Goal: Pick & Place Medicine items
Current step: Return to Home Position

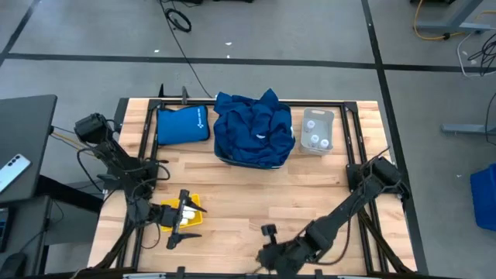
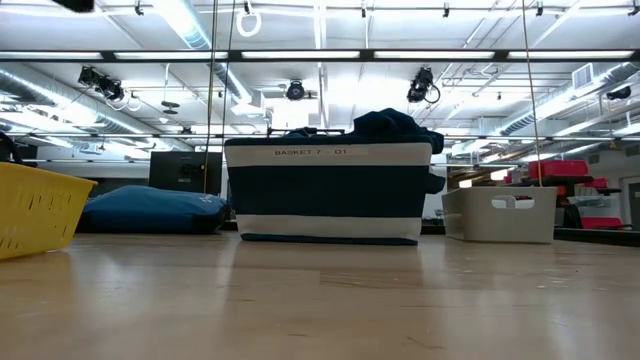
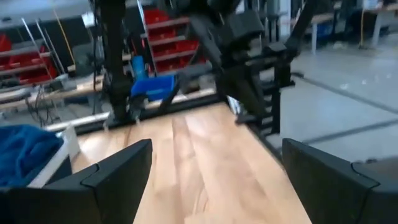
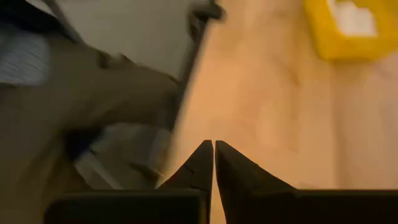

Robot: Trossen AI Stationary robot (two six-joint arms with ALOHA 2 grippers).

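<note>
Over the yellow tray (image 1: 167,209): the left arm (image 1: 124,164) ends right above it. The left jaws stand wide apart with nothing between them, aimed level across the surface (image 1: 256,198) rather than down.
Inside the yellow tray: pale medicine items (image 4: 351,15), cream-white packs as far as I can tell. From above the arm covers most of them, so I cannot read their long axis.
Along the near edge from the yellow tray: the right arm (image 1: 350,203) is stretched out low. The right jaws are pressed together on nothing and point back towards the tray.
Far corner across from the yellow tray: a pale bin (image 1: 317,116) with small round whitish bottles (image 1: 314,141) inside.
Between the yellow tray and that bin: a blue bin (image 2: 330,200) heaped with blue cloth (image 1: 254,124).
Directly beyond the yellow tray, at the far edge: a flat blue pouch (image 1: 184,124).
Relation that matters: the packs sit straight below the left jaws, so I judge a pick there needs that wrist tipped downward. The left arm is much the nearer. The bottles lie well apart from both sets of jaws, closer to the right arm's base.
Stage: I judge both arms are on the move, with no item in hand.
</note>
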